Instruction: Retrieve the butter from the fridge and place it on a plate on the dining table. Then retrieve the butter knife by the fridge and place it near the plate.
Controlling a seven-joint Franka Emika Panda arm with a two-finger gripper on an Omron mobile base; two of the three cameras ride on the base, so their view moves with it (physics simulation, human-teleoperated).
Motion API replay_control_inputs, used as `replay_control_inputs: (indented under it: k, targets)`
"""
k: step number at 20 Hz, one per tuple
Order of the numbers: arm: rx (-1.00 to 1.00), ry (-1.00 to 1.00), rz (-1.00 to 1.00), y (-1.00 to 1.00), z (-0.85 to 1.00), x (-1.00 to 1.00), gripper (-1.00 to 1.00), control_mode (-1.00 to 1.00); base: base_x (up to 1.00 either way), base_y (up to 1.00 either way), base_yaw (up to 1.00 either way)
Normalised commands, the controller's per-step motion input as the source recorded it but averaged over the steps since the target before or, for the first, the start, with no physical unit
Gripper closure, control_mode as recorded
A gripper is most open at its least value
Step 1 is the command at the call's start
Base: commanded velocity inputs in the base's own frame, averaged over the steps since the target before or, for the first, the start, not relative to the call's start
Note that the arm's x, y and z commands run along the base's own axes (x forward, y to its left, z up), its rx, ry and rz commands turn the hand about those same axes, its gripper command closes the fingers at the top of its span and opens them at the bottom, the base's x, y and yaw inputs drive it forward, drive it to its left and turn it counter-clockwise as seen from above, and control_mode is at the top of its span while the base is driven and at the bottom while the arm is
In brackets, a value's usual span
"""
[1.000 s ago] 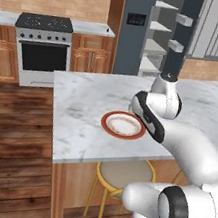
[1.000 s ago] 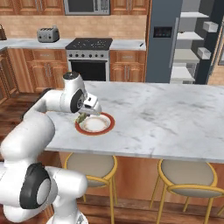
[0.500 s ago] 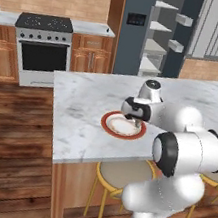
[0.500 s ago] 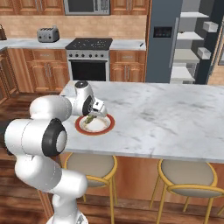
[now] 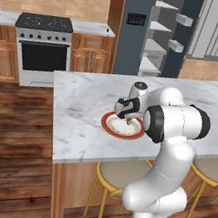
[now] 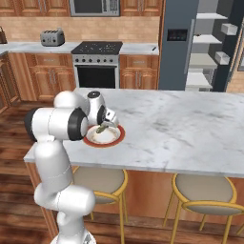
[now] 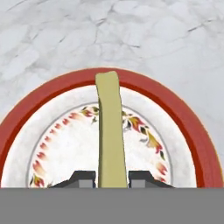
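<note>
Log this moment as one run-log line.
gripper shut on butter | over plate | dining table | fridge open

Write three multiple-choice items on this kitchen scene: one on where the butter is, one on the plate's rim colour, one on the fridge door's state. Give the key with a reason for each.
1. Where is the butter?
A. Between the gripper's fingers, over the plate
B. On a fridge shelf
C. On the stove

2. What colour is the rim of the plate?
A. Blue
B. Red-orange
C. Black

3. How does the fridge stand?
A. Shut
B. Open, its shelves showing
C. Tipped on its side

Key:
1 A: the hand view shows the olive-yellow stick running up from between the two dark fingertips of the gripper, across the plate's centre to its far rim.
2 B: the rim is a red-orange band around a cream centre, on the dining table.
3 B: both base views show the pale shelves inside and the door swung aside.
</note>
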Motion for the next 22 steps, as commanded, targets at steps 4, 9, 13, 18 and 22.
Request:
replay_control_inputs:
  k: [4, 9, 13, 18, 22]
  targets:
    - [0.00, 0.07, -0.04, 0.03, -0.48, 0.08, 1.00, -1.00, 0.00, 0.00, 0.00]
    - [0.00, 0.05, -0.02, 0.00, -0.45, -0.08, 1.00, -1.00, 0.00, 0.00, 0.00]
    - [0.01, 0.00, 0.00, 0.01, -0.28, 0.00, 1.00, -1.00, 0.00, 0.00, 0.00]
    - [0.05, 0.00, 0.00, 0.01, -0.22, 0.00, 1.00, -1.00, 0.00, 0.00, 0.00]
    - [0.04, 0.00, 0.00, 0.03, -0.20, 0.00, -1.00, -1.00, 0.00, 0.00, 0.00]
